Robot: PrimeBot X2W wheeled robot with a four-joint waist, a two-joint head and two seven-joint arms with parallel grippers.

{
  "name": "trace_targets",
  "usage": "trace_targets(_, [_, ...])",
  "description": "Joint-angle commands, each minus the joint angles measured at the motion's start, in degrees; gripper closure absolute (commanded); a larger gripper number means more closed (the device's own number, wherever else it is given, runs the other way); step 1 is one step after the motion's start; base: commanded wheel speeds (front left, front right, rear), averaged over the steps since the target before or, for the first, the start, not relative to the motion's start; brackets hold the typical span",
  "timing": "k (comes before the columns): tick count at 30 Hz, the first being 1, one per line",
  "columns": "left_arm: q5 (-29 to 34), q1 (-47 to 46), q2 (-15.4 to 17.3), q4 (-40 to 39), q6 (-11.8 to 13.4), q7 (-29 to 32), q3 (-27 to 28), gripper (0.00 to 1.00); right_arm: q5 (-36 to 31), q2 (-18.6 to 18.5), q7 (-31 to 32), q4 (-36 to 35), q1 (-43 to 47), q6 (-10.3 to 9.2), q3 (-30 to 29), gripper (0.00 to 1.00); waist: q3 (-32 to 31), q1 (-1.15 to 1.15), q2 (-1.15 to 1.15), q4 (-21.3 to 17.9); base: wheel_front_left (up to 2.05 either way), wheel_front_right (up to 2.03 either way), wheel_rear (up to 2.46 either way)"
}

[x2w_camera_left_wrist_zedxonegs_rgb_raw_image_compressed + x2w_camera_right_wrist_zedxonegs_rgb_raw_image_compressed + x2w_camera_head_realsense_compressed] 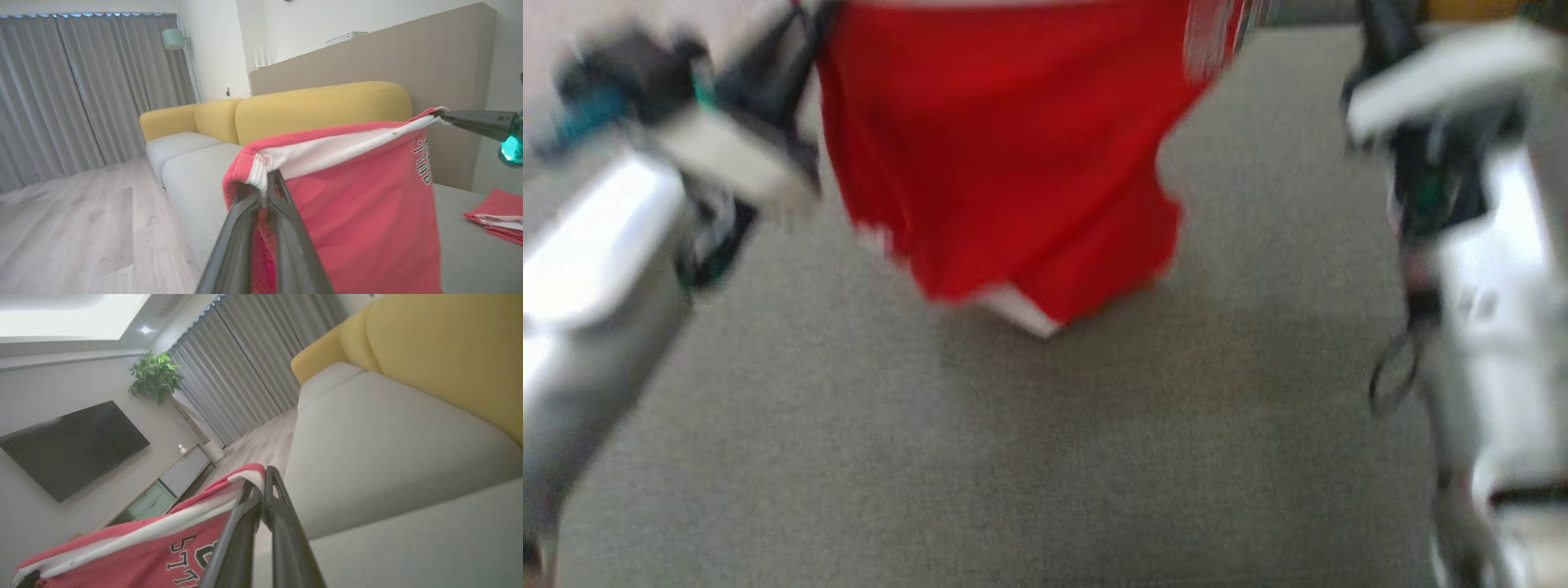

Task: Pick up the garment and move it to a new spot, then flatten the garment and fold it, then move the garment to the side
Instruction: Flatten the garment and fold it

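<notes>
The left end effector (267,181) has its two long dark fingers pressed together on the white-banded edge of a red fabric garment (359,212) printed with dark block letters, and cloth is bunched at the tips. The right end effector (261,482) is likewise closed, pinching the other corner of the same band. The band stretches between the two, and the cloth hangs below both sets of fingertips over a grey textured surface (1029,457). The head view is too blurred to tell whether the lower hem touches it.

To the right of the left end effector, past the hanging cloth and lower than the right one's fingers, a folded stack of red and white cloth (496,216) lies on the surface, well apart from the held garment.

Ahead of both end effectors stands a sofa with pale grey seat cushions and a mustard-yellow backrest (322,110), with a beige panel wall (367,53) behind it. Left of the left end effector are a pale wood floor (81,228), grey pleated curtains (81,90) and a mint-shaded floor lamp (173,38).

Left of the right end effector a black flat screen (73,449) hangs on the wall above a low cabinet with mint and grey fronts (171,486). Its fronts are shut, so its contents are hidden. Beside the cabinet, a white ribbed pot (214,450) holds a green leafy plant (155,377).
</notes>
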Motion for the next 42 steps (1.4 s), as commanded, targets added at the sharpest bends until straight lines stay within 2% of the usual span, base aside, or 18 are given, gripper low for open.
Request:
trace_targets(1, [0.8, -8.5, 0.6, 1.2, 0.1, -0.8, 2.9, 1.0, -1.8, 0.7, -1.5, -0.2, -8.7, 0.19, -0.2, 1.0, 5.4, -0.01, 0.0, -1.2, 0.0, 0.0, 0.0])
trace_targets(3, [3.5, -17.7, -1.7, 6.3, 0.1, -1.9, 3.7, 1.0, -5.4, 1.3, -6.3, 5.3, -19.9, 0.19, -2.4, 1.0, 8.7, -0.01, 0.0, -1.6, 0.0, 0.0, 0.0])
trace_targets(7, [8.4, -27.8, -4.5, 8.9, 1.3, -2.7, 9.6, 1.0, -7.9, 1.5, -14.1, 11.8, -31.9, 0.19, -4.2, 1.0, 11.8, -0.01, 0.0, -2.2, 0.0, 0.0, 0.0])
trace_targets(10, [12.0, -28.6, -6.3, 6.3, 1.7, -2.7, 16.5, 1.0, -7.3, 1.5, -18.3, 15.5, -36.0, 0.19, -4.1, 1.0, 13.1, -0.01, 0.0, -2.2, 0.0, 0.0, 0.0])
trace_targets(12, [13.3, -25.0, -7.4, 5.1, 1.4, -2.8, 20.4, 1.0, -6.8, 1.5, -19.8, 18.0, -35.4, 0.19, -3.6, 1.0, 13.3, -0.01, 0.0, -2.3, 0.0, 0.0, 0.0])
trace_targets(16, [13.5, -12.5, -9.9, 6.4, 0.4, -2.8, 22.8, 1.0, -6.7, 1.1, -19.8, 23.0, -28.4, 0.19, -0.6, 1.0, 13.4, -0.01, 0.0, -2.3, 0.0, 0.0, 0.0])
trace_targets(20, [10.8, 1.0, -12.8, 9.2, 0.2, -2.8, 22.5, 1.0, -3.4, 0.8, -16.6, 26.2, -18.2, 0.19, 2.3, 1.0, 13.8, -0.01, 0.0, -2.3, 0.0, 0.0, 0.0])
trace_targets(27, [6.5, 19.8, -17.7, 12.1, 0.1, -2.8, 23.5, 1.0, 4.5, 1.0, -11.0, 24.6, -0.2, 0.19, 8.7, 1.0, 12.2, -0.01, 0.0, -2.6, 0.0, 0.0, 0.0])
trace_targets(31, [7.1, 27.0, -19.6, 12.9, 0.1, -2.8, 26.0, 1.0, 6.9, -0.4, -11.6, 21.4, 7.3, 0.19, 11.3, 1.0, 9.8, -0.01, 0.0, -2.5, 0.0, 0.0, 0.0])
trace_targets(42, [11.2, 38.9, -22.3, 11.7, 0.1, -2.8, 30.2, 1.0, 8.4, -3.0, -16.3, 16.9, 19.9, 0.19, 15.3, 1.0, 2.6, -0.01, 0.0, -2.7, 0.0, 0.0, 0.0])
